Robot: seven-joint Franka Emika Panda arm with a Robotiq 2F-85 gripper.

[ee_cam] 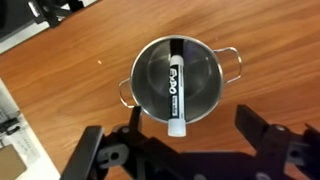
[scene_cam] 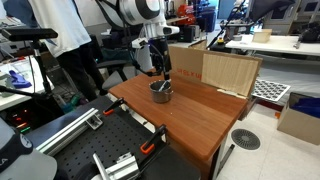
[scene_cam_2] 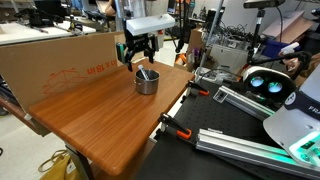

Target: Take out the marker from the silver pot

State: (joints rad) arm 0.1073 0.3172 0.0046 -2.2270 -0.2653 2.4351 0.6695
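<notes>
**Fingers released over the pot**

In my wrist view the fingers [ee_cam: 264, 140] stand released, one on each side, dark, blurred and cut off at the lower edge. The pot [ee_cam: 205, 60] sits on the table [ee_cam: 60, 80] between them. The marker [ee_cam: 175, 90] lies inside it, its pale near end on the rim. In both exterior views it shows as a small pale stick.
</notes>
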